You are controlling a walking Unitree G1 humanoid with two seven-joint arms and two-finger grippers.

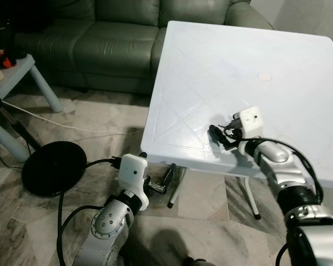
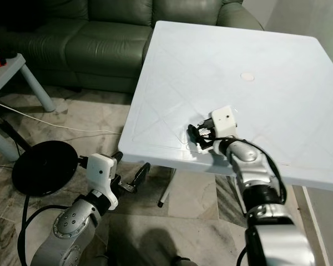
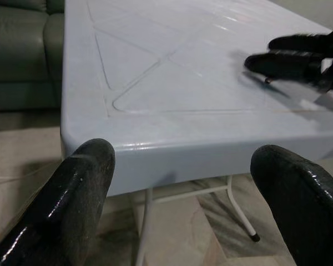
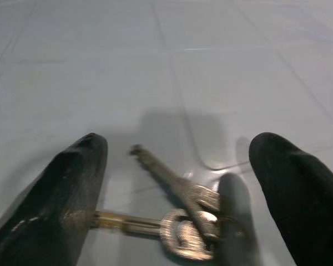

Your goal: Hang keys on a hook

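Note:
A small bunch of metal keys lies flat on the white plastic table, near its front left corner. My right gripper is low over the table there, open, with a black finger on each side of the keys; one key's blade reaches the finger on one side. From the head camera the same gripper points toward the table's left edge. My left gripper is just off the table's front edge, open with nothing between its fingers.
A green sofa stands behind the table. To the left are a pale blue side table, a white cable on the marble floor and a black round base. The table's metal leg stands beneath it.

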